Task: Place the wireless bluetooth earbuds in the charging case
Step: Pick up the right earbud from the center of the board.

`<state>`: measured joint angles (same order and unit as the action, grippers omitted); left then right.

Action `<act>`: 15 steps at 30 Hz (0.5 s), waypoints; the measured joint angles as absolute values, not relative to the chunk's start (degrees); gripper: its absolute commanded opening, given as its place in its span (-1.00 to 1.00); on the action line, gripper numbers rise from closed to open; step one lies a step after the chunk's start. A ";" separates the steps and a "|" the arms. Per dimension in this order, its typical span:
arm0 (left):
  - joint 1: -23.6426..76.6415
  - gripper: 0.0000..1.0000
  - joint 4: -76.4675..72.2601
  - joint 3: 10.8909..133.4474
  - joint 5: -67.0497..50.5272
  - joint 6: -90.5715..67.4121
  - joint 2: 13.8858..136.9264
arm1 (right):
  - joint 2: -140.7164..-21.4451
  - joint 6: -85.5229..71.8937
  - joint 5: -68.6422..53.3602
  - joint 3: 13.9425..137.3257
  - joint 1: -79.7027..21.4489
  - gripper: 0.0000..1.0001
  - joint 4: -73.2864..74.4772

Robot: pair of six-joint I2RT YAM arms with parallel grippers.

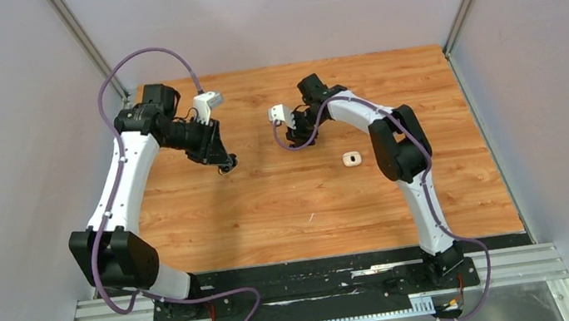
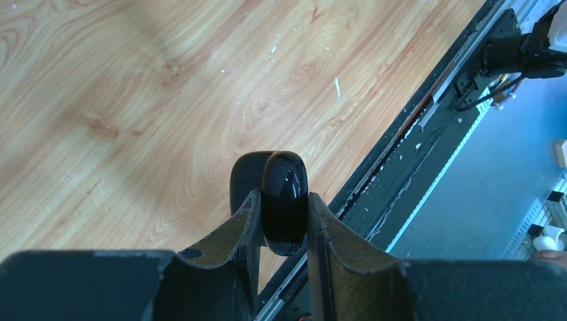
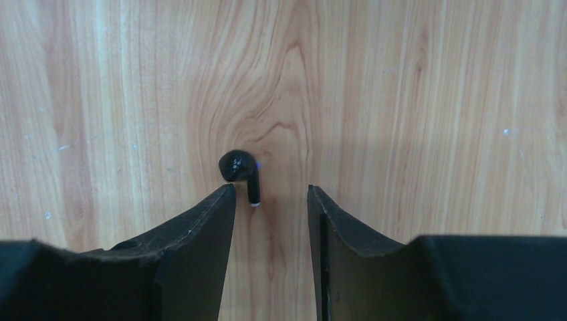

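Overhead and wrist views of two arms over a wooden table [image 1: 274, 229]. The left gripper [image 2: 282, 198] is seen at 9 o'clock of the table's centre, raised above the wood; its jaws are clamped on a glossy black charging case [image 2: 285, 175], which is held on edge between the two pads. A second dark rounded shape is seen just behind the case; whether it is the lid cannot be told. The right gripper [image 3: 271, 190] is placed near the centre, at 12 o'clock, and is pointed down at the table with its jaws apart and nothing gripped. A black earbud [image 3: 237, 166] is shown lying on the wood at 10 o'clock of the gap, its stem just beside the tip of one finger [image 3: 200, 227]. A small white case [image 1: 352, 158] is set on the table at 4 o'clock of the right gripper, apart from it.
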<state>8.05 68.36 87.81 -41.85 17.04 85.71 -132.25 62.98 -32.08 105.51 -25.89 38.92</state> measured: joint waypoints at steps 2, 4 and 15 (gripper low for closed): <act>8.05 -1.00 68.36 87.29 -41.85 16.95 85.65 | -133.05 62.17 -32.03 106.67 -26.46 -0.11 38.70; 8.05 -1.00 68.23 86.80 -41.85 16.84 85.65 | -133.86 61.21 -31.97 107.87 -26.94 -0.13 38.35; 8.05 -1.00 66.43 84.34 -41.93 15.59 85.49 | -135.52 50.78 -32.25 110.06 -30.39 -0.17 37.43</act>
